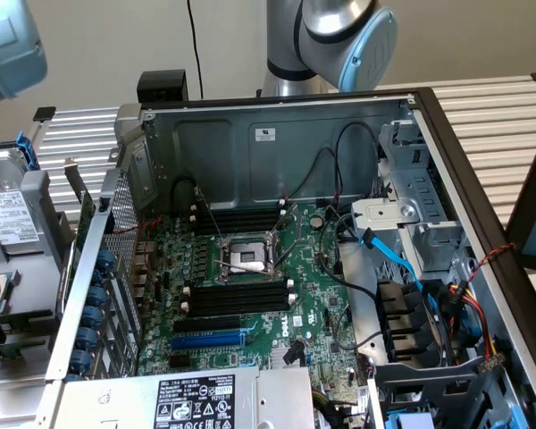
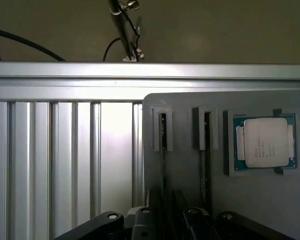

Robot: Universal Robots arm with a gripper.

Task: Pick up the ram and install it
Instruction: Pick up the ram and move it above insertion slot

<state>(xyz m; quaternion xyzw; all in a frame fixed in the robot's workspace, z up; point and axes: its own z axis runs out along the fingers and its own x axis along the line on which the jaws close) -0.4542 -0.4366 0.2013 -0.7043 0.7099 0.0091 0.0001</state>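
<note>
The black gripper (image 2: 168, 214) hangs over a flat grey plastic holder plate (image 2: 190, 180), its jaws spread apart and clamped on nothing. Straight ahead of it the ram (image 2: 163, 150), seen edge-on as a thin dark stick, stands upright in a narrow raised-rim slot of that plate, its line running back toward the gap between the jaws. A second thin stick (image 2: 206, 150) stands in a matching slot just beside the first, a little off the gripper's midline. Further out on the same side, a square silver-capped processor chip on a blue-green board (image 2: 265, 142) lies flat in its own recess. The plate rests on a ribbed silver aluminium desk (image 2: 65, 165), whose grooves run away from the gripper to a plain crosswise rail (image 2: 140, 75). Beyond the rail is a bare tan wall (image 2: 225, 30), with a black cable (image 2: 25, 42) and a slim metal rod (image 2: 123, 30) in front of it. In the exterior view the same slatted desk (image 1: 491, 116) carries an open grey metal computer case (image 1: 277, 134) with a green motherboard (image 1: 313, 268) lying flat inside. The long black memory slots with white end clips (image 1: 237, 295) on it hold no stick.
</note>
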